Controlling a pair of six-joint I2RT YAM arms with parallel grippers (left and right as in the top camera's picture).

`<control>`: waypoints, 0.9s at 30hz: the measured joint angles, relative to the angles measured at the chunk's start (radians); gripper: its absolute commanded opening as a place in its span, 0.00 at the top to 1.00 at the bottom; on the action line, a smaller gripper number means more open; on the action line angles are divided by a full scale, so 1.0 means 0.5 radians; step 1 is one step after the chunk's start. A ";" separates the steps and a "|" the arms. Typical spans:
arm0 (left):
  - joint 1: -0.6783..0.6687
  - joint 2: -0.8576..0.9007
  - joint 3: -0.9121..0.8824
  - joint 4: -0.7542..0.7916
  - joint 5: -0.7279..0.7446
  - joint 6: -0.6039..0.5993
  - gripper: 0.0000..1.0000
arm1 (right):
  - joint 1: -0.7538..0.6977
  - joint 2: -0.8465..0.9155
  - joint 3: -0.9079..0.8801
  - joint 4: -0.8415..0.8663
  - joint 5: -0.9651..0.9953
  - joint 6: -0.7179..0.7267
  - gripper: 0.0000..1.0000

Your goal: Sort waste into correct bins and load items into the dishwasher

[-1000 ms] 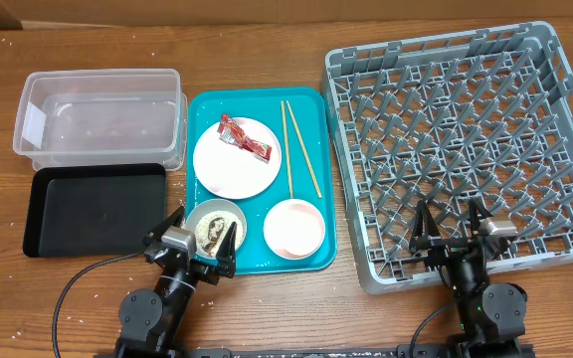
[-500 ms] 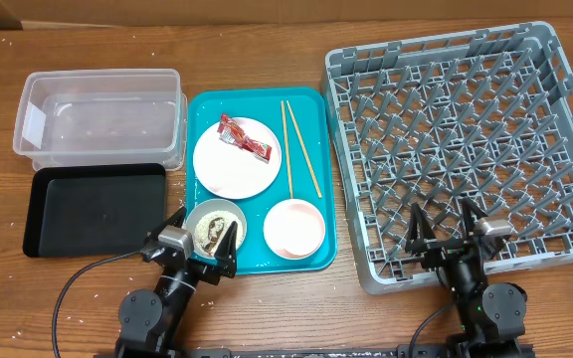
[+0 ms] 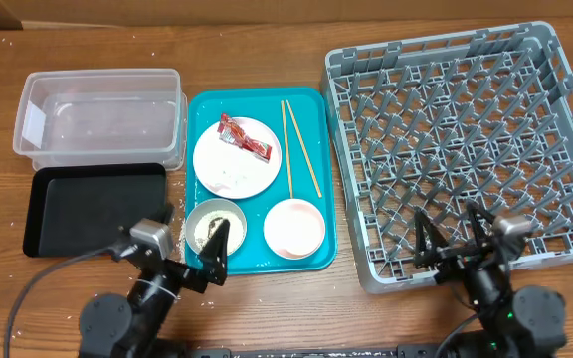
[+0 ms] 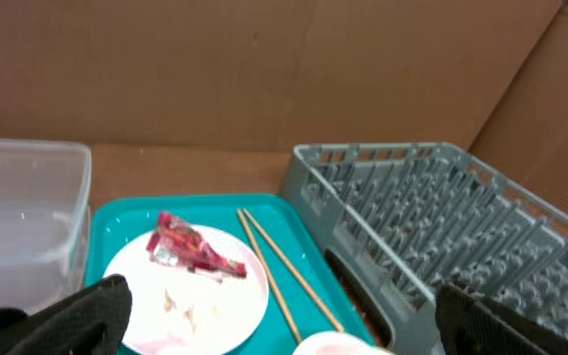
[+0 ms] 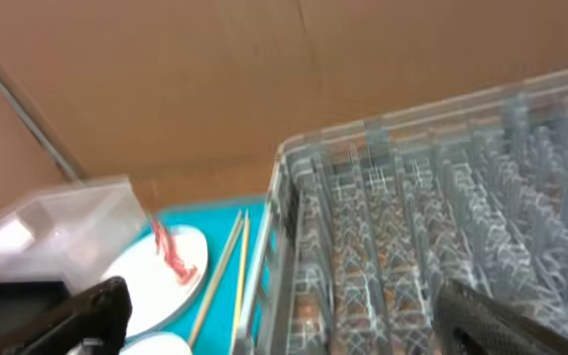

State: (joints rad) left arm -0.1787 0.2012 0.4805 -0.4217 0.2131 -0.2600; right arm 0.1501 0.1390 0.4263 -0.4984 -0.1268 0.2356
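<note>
Four fingers (image 3: 217, 249) spread, two over rack (image 3: 466, 129) rim

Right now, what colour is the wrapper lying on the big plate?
The wrapper is red; the left wrist view shows it best.

**Desk (image 3: 267, 40) layout**

The serving tray (image 3: 308, 119) is sitting centrally, carrying the plate (image 3: 232, 169), chopsticks (image 3: 301, 149), bowl (image 3: 215, 203) and dish (image 3: 294, 228). The wrapper (image 3: 244, 136) is lying on the plate. The tub (image 3: 102, 119) and, before it, the shallow tray (image 3: 93, 209) are standing left; the rack (image 3: 466, 129), right.
</note>
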 measured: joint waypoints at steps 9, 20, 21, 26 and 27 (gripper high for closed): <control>-0.001 1.540 1.530 -1.254 0.322 -0.001 0.00 | 0.000 1.157 1.170 -0.684 -0.163 0.103 0.00; -0.621 2.511 1.613 -1.454 0.278 0.000 0.01 | 0.000 1.595 1.344 -0.840 -0.435 0.134 0.01; -0.672 2.598 1.610 -1.447 0.213 -0.024 0.04 | 0.000 1.637 1.344 -0.864 -0.436 0.136 0.02; -0.769 2.909 1.603 -1.361 -0.099 -0.176 0.44 | 0.000 1.802 1.344 -0.941 -0.450 0.156 0.06; -0.769 2.956 1.603 -1.338 -0.130 -0.198 0.55 | 0.000 1.817 1.344 -0.942 -0.450 0.159 0.06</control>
State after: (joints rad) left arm -0.5632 1.6794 1.2819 -1.0908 0.1478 -0.3592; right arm 0.1501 1.0473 1.0981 -0.9695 -0.3519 0.3153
